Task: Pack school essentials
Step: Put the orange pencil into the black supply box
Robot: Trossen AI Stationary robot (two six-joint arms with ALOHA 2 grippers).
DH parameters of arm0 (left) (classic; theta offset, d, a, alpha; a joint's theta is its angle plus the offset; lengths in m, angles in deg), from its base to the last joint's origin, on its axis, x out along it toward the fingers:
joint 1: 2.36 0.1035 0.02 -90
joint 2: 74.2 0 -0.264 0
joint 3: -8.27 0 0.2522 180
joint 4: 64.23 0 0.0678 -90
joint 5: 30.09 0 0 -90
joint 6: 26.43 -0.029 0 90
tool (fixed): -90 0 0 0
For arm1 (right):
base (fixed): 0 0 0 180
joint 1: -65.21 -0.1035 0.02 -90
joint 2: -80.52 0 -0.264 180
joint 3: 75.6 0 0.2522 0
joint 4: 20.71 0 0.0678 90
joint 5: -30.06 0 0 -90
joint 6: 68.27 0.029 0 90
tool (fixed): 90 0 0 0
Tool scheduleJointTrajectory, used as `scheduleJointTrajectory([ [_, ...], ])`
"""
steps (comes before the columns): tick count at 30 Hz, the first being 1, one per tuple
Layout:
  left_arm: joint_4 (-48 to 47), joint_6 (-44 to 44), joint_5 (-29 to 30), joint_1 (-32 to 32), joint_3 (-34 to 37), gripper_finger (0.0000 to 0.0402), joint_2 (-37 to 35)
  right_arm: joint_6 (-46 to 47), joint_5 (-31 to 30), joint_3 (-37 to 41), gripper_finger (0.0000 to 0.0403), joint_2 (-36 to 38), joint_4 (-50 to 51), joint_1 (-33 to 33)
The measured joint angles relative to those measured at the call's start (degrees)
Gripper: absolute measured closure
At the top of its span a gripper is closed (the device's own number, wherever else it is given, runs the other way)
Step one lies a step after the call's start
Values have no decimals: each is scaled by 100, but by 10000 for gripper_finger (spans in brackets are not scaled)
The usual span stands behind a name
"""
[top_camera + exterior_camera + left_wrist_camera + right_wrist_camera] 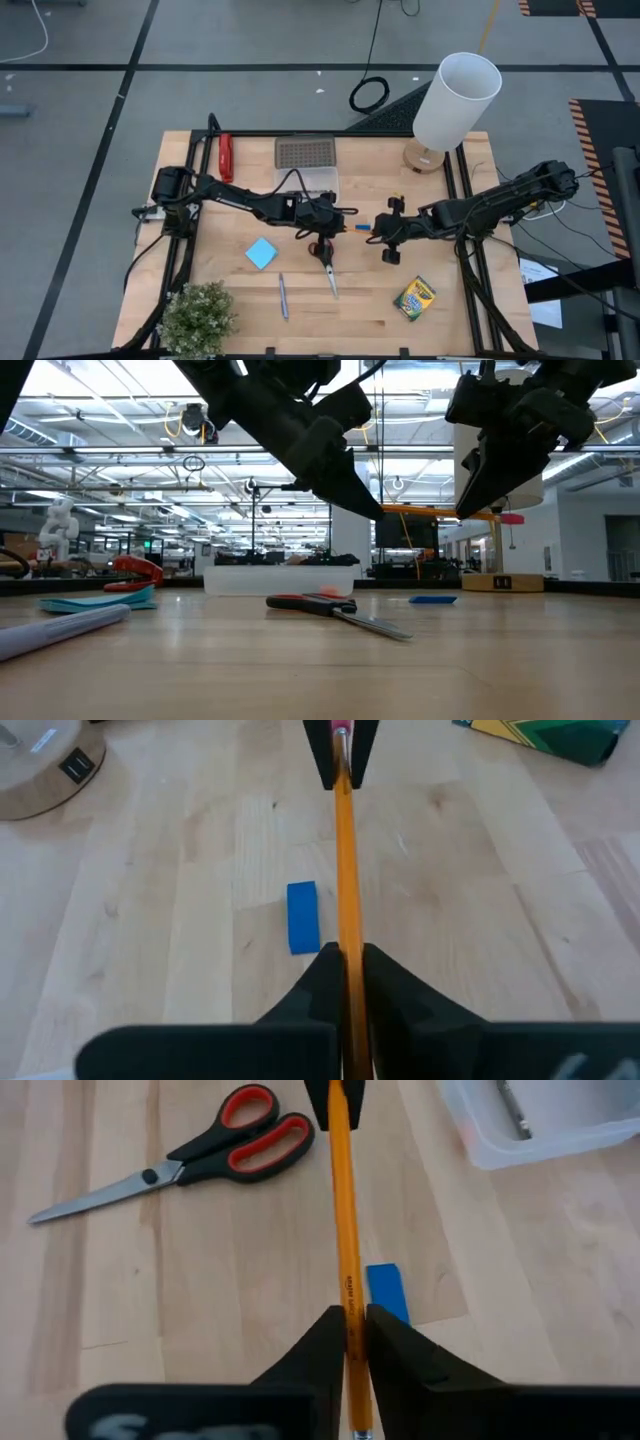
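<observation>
Near edge of the bench (300, 310), lower part of the high view: potted plant (197, 318) at lower left, silvery pen (283, 296) right of it, green-yellow crayon box (414, 298) at lower right. Blue note pad (261, 253) sits a bit farther in, left of centre. Red-handled scissors (327, 266) lie flat at centre, blades pointing to the near edge, handles just under the left gripper.

Mid bench: both grippers meet above the wood, off the surface per the low view. Left gripper (334, 222) comes from picture left, right gripper (386, 232) from picture right. One orange pencil (346, 860) spans the gap between them; each wrist view shows that arm's own fingers pinched narrow on one end and the other gripper clamped on the far end. So both hold the same pencil, held about level. Small blue eraser (362, 227) lies on the bench right below the pencil, not touching it.

Far side: clear plastic container (306, 168) at upper centre with a dark grid lid part, red stapler (226, 156) to its left, white-shaded lamp (453, 107) on a wooden base at upper right.
</observation>
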Motion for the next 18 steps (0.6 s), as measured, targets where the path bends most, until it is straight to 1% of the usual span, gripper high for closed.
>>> scheduleJointTrajectory([
  [3, 11, 2, -46, 3, 1, 374, 0, -61, -123, 1, 328, 0, -34, -98],
  [5, 10, -10, -43, 8, 1, 362, -1, -58, -261, 1, 299, 10, -57, -164],
  [7, 7, -44, -44, 24, 0, 359, -2, -60, -339, 1, 269, 87, -39, -236],
  [11, -42, 0, -270, 95, 2, 380, -121, 17, -338, 1, 218, 427, 9, -355],
  [14, -258, 46, -413, 127, 4, 385, -302, 30, -338, 1, 192, 824, 26, -512],
  [18, -627, 140, -293, 117, 4, 376, -603, 67, -346, 1, 176, 1336, 29, -768],
])
